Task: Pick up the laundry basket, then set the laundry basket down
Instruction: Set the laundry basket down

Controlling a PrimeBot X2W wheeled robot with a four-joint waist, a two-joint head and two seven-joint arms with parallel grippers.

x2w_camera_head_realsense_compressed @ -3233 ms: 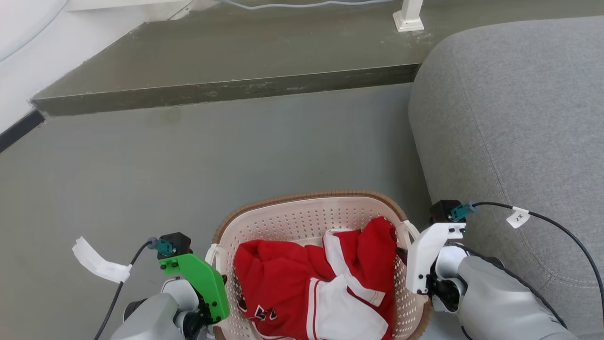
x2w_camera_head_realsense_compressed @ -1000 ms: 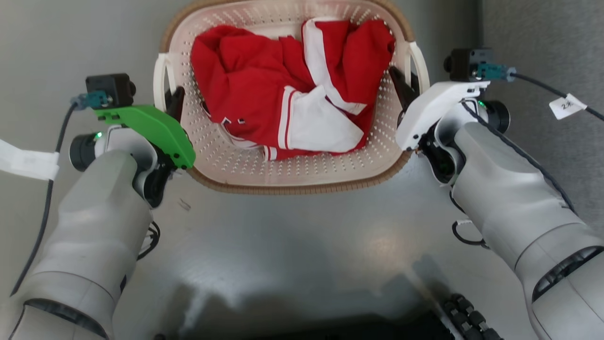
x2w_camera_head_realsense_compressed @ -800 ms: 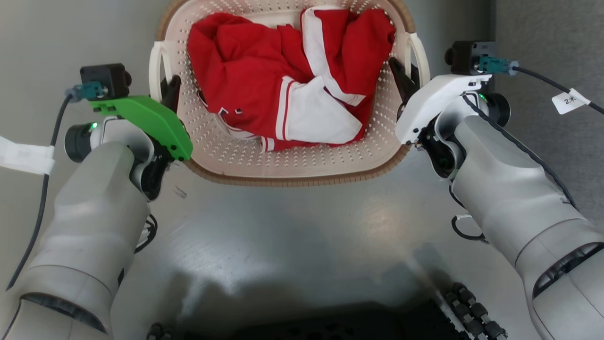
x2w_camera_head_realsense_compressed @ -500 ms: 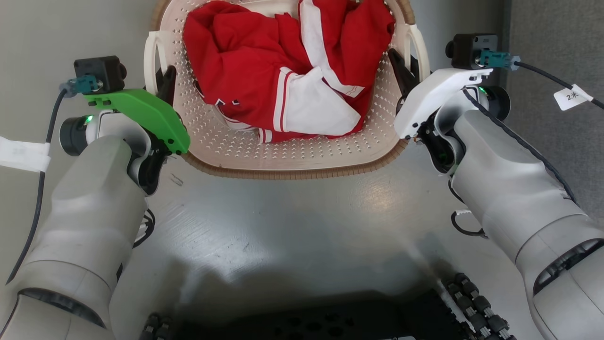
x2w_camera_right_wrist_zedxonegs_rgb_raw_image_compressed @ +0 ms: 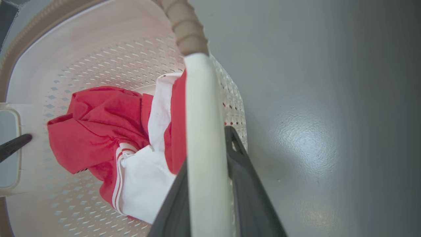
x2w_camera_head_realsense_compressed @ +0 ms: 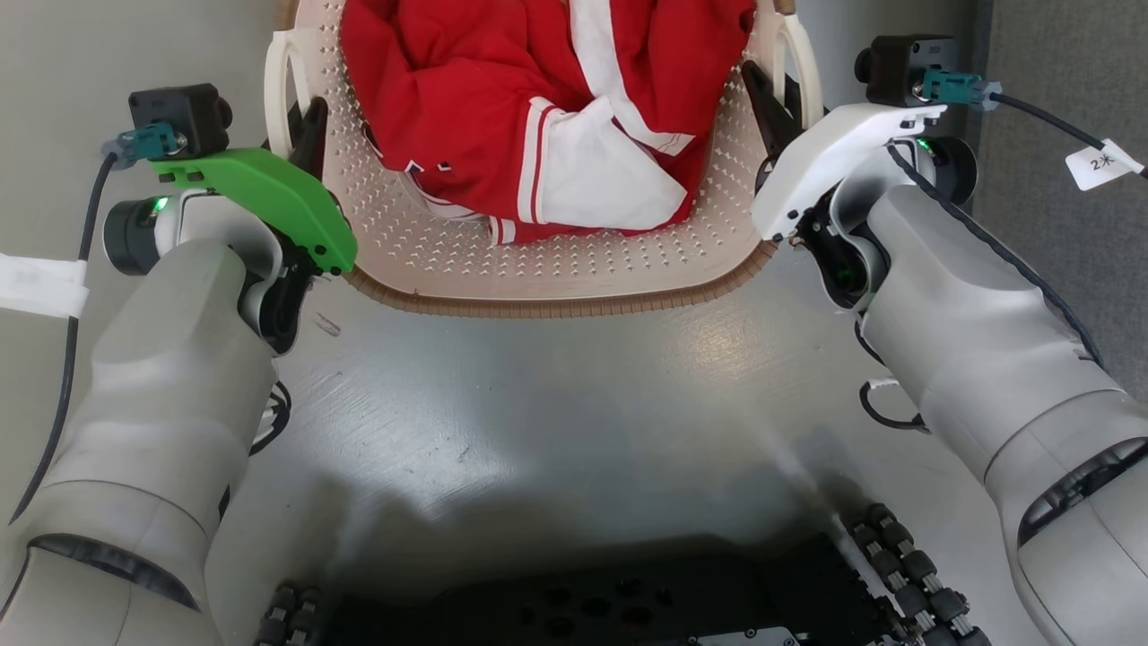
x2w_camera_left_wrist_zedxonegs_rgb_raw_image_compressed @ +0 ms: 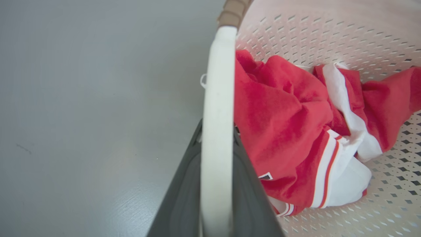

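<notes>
The laundry basket (x2w_camera_head_realsense_compressed: 538, 269), cream and perforated with a brown rim band, sits at the top of the head view and holds a red and white garment (x2w_camera_head_realsense_compressed: 502, 99). My left gripper (x2w_camera_head_realsense_compressed: 305, 135) is shut on the basket's white left handle (x2w_camera_head_realsense_compressed: 276, 90). In the left wrist view that handle (x2w_camera_left_wrist_zedxonegs_rgb_raw_image_compressed: 217, 82) runs straight up between my two dark fingers (x2w_camera_left_wrist_zedxonegs_rgb_raw_image_compressed: 184, 197). My right gripper (x2w_camera_head_realsense_compressed: 767, 99) is shut on the right handle (x2w_camera_head_realsense_compressed: 803, 63), and in the right wrist view its fingers (x2w_camera_right_wrist_zedxonegs_rgb_raw_image_compressed: 243, 184) flank the handle (x2w_camera_right_wrist_zedxonegs_rgb_raw_image_compressed: 200, 115). I cannot tell whether the basket touches the floor.
A grey sofa (x2w_camera_head_realsense_compressed: 1076, 72) stands close to my right arm. My dark wheeled base (x2w_camera_head_realsense_compressed: 583, 601) lies along the bottom edge. Smooth grey floor (x2w_camera_head_realsense_compressed: 556, 404) spreads between the base and the basket. A white tag (x2w_camera_head_realsense_compressed: 36, 283) hangs on the left arm's cable.
The head camera has tipped down, so basket and arms sit higher in the picture and my base has come into view. Both grippers keep their hold on the handles.
</notes>
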